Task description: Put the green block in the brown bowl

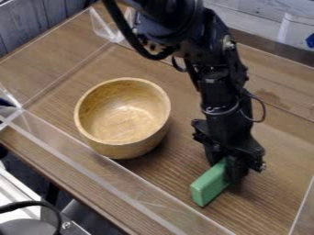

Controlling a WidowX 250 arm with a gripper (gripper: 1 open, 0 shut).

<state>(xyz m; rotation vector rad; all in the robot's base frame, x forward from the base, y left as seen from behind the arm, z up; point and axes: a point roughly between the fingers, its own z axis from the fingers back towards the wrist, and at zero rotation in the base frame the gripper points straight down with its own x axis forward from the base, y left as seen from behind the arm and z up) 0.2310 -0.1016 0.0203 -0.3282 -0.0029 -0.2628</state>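
1. A wood-grain counter (73, 69) fills the scene, edged by a low clear wall (86, 170) along its near side.
2. A black robot arm (203, 55) reaches down from the top of the picture toward the counter's right half, its dark links stacked almost vertically above its tip.
3. The brown bowl (123, 116), round, thick-walled and pale tan with visible grain, sits upright on the counter left of the arm, well apart from it. Nothing shows inside the bowl.
4. The hand (233, 163) points steeply downward at the right front of the counter, its dark fingers pressed together on the upper end of the green block.
5. The green block (210, 185), a small bright bar, lies slanted below the hand, its lower end toward the clear wall and its upper end caught between the fingers. It sits outside the bowl, to the bowl's right and nearer the camera. Whether its lower end rests on the counter or hangs just above is hard to tell from this angle.
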